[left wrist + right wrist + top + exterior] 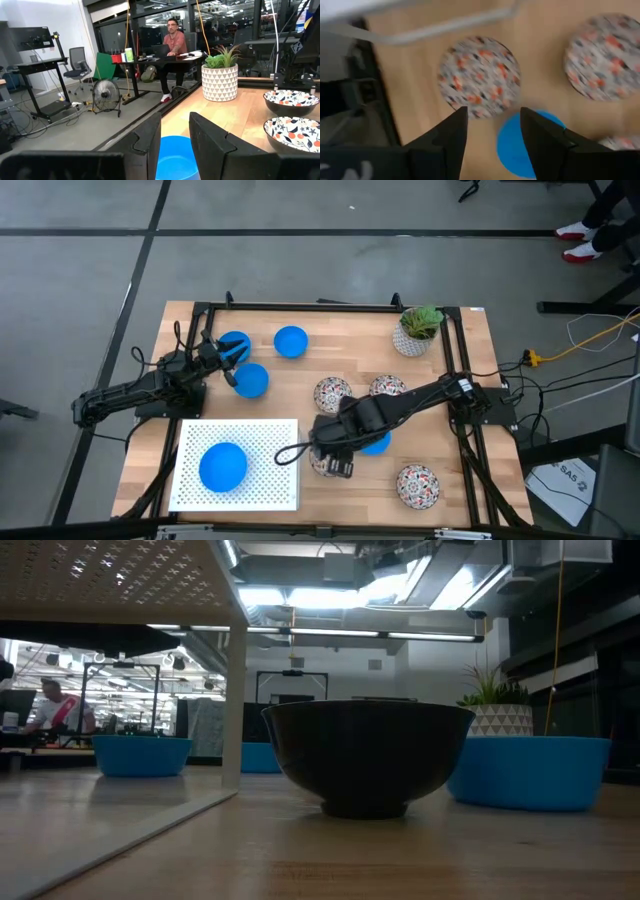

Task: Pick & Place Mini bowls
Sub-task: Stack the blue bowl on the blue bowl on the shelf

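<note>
The right gripper hovered with fingers apart above a floral-patterned white bowl, a plain blue bowl just beside. The left gripper's parted fingers straddled another blue bowl's rim.

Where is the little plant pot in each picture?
High view: plant pot near the table's top right corner.
Low view: right of the dark bowl, behind a blue bowl.
Left wrist view: ahead, near the table's edge.
Right wrist view: not there.
Shared landmark: the wooden table.
</note>
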You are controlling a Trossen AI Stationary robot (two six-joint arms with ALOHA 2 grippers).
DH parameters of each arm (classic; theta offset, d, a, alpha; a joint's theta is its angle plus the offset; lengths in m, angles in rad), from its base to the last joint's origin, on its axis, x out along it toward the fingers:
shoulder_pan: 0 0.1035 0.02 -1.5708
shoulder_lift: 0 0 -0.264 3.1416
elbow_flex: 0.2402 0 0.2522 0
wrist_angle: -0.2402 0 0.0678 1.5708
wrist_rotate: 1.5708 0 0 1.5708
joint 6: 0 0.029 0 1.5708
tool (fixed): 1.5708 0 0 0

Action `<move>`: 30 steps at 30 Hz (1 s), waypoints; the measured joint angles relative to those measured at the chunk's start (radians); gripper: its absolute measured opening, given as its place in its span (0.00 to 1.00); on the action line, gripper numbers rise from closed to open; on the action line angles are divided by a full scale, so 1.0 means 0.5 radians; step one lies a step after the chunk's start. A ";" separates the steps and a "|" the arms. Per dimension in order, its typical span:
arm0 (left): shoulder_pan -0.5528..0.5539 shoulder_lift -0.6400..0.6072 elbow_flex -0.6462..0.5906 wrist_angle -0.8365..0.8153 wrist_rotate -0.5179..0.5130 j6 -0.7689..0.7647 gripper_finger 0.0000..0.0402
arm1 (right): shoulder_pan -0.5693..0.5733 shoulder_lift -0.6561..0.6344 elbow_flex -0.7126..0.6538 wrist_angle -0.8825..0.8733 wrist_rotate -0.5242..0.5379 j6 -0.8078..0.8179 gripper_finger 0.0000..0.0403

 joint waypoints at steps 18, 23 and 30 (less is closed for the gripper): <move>0.000 0.000 0.000 0.000 0.000 0.000 0.24 | -0.065 -0.070 -0.314 -0.066 0.186 0.201 0.45; 0.000 0.000 0.000 0.000 0.000 -0.001 0.24 | -0.063 -0.234 -0.610 -0.056 0.184 0.300 0.45; 0.000 0.000 0.000 0.000 0.000 0.000 0.24 | -0.063 -0.496 -1.154 0.274 0.132 0.444 0.45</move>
